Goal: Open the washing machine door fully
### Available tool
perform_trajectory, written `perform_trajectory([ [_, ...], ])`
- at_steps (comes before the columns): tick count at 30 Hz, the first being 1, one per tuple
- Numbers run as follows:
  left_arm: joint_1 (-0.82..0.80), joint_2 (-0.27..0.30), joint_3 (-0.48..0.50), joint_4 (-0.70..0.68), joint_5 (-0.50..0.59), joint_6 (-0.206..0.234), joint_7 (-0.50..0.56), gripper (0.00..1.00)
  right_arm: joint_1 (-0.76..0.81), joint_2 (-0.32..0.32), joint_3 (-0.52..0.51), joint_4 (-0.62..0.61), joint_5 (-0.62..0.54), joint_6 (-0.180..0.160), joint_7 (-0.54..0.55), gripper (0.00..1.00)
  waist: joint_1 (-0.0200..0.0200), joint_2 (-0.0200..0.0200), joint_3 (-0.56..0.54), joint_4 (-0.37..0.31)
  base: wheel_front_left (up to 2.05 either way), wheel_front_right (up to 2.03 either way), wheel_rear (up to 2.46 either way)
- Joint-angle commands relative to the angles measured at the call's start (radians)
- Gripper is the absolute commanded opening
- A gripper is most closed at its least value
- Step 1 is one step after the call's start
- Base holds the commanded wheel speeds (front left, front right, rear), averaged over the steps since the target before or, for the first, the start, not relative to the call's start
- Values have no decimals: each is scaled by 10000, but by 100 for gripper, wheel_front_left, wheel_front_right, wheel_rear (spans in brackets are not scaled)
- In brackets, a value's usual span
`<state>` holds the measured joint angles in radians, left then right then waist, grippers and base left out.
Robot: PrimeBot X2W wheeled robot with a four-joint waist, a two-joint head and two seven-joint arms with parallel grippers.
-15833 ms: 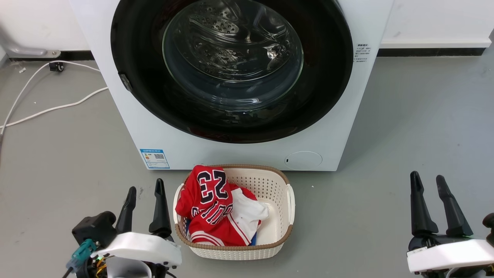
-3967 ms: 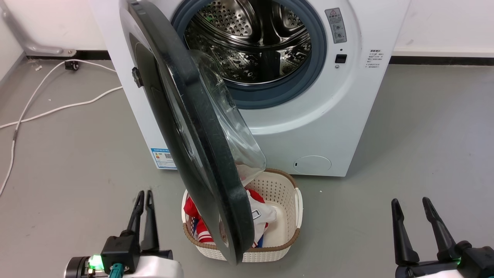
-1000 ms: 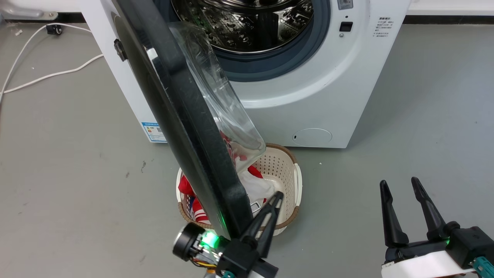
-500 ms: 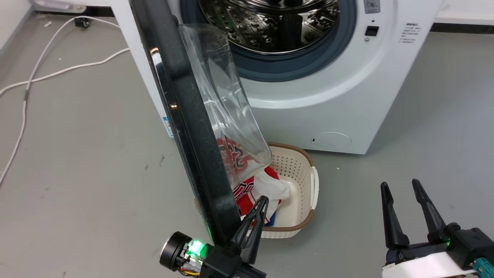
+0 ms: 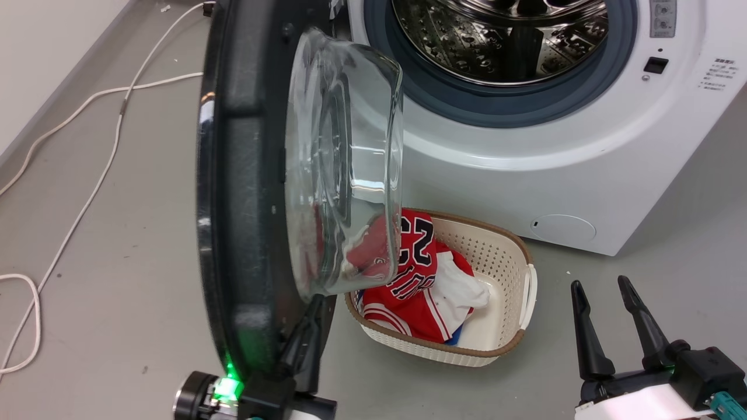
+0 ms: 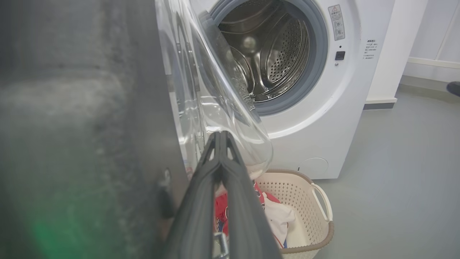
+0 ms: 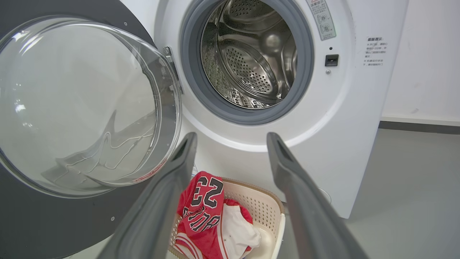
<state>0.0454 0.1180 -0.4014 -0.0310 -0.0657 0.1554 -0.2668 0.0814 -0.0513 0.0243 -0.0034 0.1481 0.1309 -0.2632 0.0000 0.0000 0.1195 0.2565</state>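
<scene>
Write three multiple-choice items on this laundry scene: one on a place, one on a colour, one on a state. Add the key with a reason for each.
1. Where does the laundry basket stand?
A. On a chair
B. On the floor in front of the washing machine
C. On a shelf

2. What colour is the numbered jersey in the basket?
A. Green
B. Red
C. Yellow

3. What state is the washing machine door in?
A. Latched shut
B. Taken off and lying flat
C. Swung open, with the steel drum exposed

Key:
1 B: the basket sits on the grey floor just below the machine's white front.
2 B: the cloth is red with dark numerals.
3 C: the door stands out from the front, its glass bowl facing sideways, and the drum shows through the opening.
</scene>
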Motion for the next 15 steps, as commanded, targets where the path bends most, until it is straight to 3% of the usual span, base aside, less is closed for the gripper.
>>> perform_trajectory([
  [1, -9, 65, 227, -14, -42, 45, 40, 0, -75, 22, -7, 9, -20, -3, -21, 100, 0, 0, -8, 106, 0, 0, 0],
  [15, 370, 612, 3299, -124, -716, 359, 34, 0, -121, 22, 36, 19, -49, -3, -20, 100, 0, 0, 154, 167, 0, 0, 0],
])
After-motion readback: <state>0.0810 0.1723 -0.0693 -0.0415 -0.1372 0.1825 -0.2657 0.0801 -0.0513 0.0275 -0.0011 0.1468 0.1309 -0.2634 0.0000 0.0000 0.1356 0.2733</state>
